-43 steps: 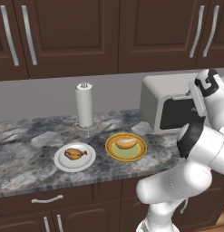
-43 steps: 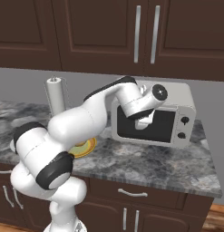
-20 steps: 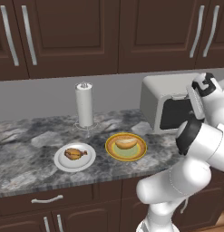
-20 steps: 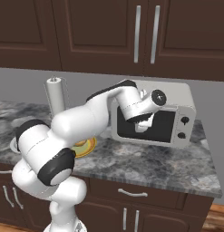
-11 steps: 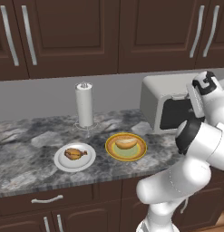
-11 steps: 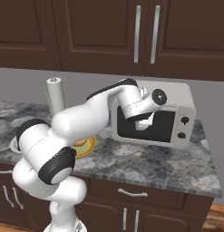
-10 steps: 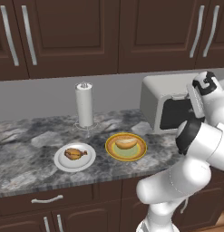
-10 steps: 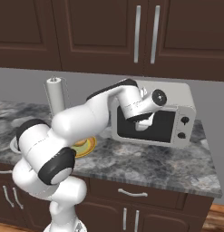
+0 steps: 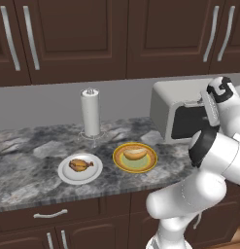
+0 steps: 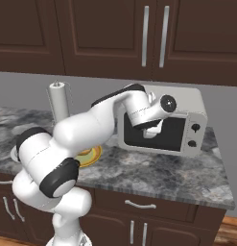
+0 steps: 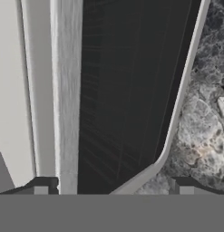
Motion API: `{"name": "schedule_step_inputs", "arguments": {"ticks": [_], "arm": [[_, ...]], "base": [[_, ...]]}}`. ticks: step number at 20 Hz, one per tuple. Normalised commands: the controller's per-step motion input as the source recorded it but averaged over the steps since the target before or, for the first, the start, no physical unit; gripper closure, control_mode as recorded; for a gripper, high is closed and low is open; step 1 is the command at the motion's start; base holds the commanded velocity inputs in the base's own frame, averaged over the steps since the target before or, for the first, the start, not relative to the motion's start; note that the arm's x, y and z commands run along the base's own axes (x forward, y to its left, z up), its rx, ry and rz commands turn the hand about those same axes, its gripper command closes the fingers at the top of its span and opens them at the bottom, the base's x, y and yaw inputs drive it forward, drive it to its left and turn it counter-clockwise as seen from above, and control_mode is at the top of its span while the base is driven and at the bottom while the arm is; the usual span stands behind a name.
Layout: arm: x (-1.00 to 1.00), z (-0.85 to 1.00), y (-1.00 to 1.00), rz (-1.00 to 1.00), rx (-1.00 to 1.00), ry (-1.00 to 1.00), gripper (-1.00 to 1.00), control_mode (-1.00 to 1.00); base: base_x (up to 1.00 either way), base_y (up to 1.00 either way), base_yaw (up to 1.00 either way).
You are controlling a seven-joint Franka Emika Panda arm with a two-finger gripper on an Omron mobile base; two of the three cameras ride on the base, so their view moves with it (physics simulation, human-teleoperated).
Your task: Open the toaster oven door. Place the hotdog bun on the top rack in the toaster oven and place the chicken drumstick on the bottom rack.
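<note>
**Gripper spread wide at closed toaster oven door**

Gripper (image 11: 111, 188) held right up against the front of the toaster oven (image 10: 163, 125), fingers spread wide apart, nothing between them. Seen from the hand camera: two dark fingertips (image 11: 41, 186) at the bottom edge, one just left of the grey door handle strip, the other over the speckled counter (image 11: 204, 118). Contact with the door not certain from these angles. Toaster oven door (image 11: 127, 90) shut, dark glass window with a light grey frame, rolled sideways in the hand view. Racks hidden behind the dark glass.

Seen from the right base camera: white arm bent across the oven front, hand (image 10: 151, 129) low against the dark window, two dark knobs (image 10: 193, 135) on the oven's right side. Seen from the left base camera: oven (image 9: 182, 114) at the right end of the counter, partly hidden by the arm's wrist and elbow.

Hotdog bun (image 9: 135, 153) resting on a yellow plate (image 9: 122, 164) with a green centre, near the oven's left side. Chicken drumstick (image 9: 79, 165) lying on a white plate (image 9: 68, 176), just left of the yellow plate, the two plates close but apart. Paper towel roll (image 9: 90, 113) upright on its stand behind the plates, near the grey back wall. Dark wood cabinets (image 9: 77, 39) with silver handles above, matching drawers below the counter.
</note>
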Motion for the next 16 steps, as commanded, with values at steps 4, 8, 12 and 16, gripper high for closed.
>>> {"name": "schedule_step_inputs", "arguments": {"ticks": [4,8,12,16], "arm": [[0.01,0.15,0.06,0.00,0.00,0.01,-1.00,-1.00],[0.22,-0.01,0.10,0.00,0.00,0.08,-1.00,-1.00],[0.20,-0.15,0.06,0.00,0.00,0.16,-1.00,-1.00],[0.02,-0.23,0.00,0.00,0.00,0.16,-1.00,-1.00]], "base": [[0.00,0.00,0.00],[0.00,0.00,0.00],[0.00,0.00,0.00],[0.00,0.00,0.00]]}}
